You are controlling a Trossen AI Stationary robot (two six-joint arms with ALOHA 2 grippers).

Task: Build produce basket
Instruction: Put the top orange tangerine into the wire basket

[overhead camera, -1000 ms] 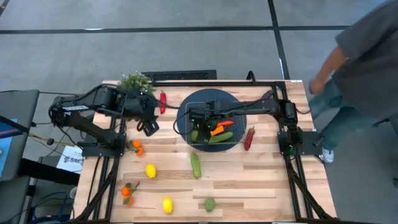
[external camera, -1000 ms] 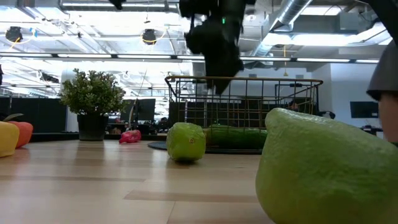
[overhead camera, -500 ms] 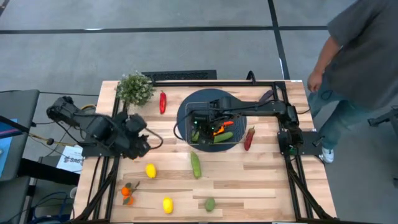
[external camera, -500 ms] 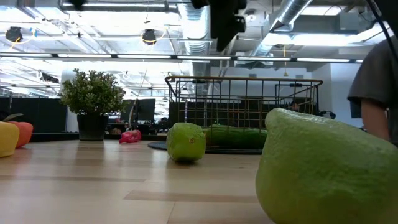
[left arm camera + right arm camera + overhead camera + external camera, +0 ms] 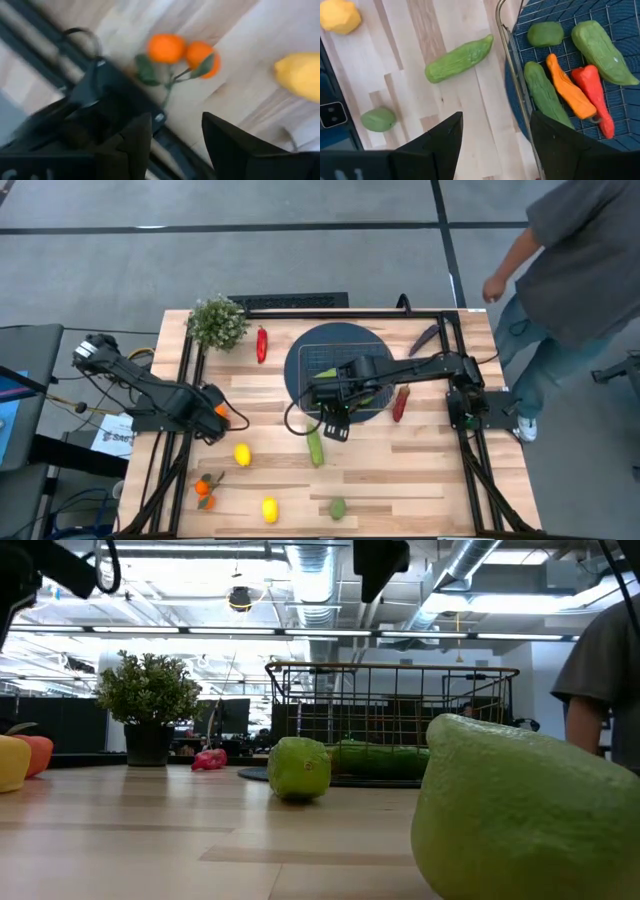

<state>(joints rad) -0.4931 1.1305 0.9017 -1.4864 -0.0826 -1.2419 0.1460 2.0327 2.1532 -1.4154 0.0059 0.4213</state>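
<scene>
Cucumber (image 5: 315,446) lies loose on the counter (image 5: 400,470) just near of the basket (image 5: 300,380); the right gripper (image 5: 335,425), released wide, hovers beside it and should drop astride its middle; the left gripper (image 5: 212,423), half-parted and holding nothing, hangs by the oranges (image 5: 182,52).

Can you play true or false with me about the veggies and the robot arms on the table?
1. The basket holds an orange carrot. True.
2. A cucumber lies on the wood outside the basket. True.
3. The right gripper is holding a lemon. False: its jaws are open and empty.
4. The left gripper is near two small oranges. True.
5. The leafy plant is inside the basket. False: it stands at the table's far left corner.
</scene>
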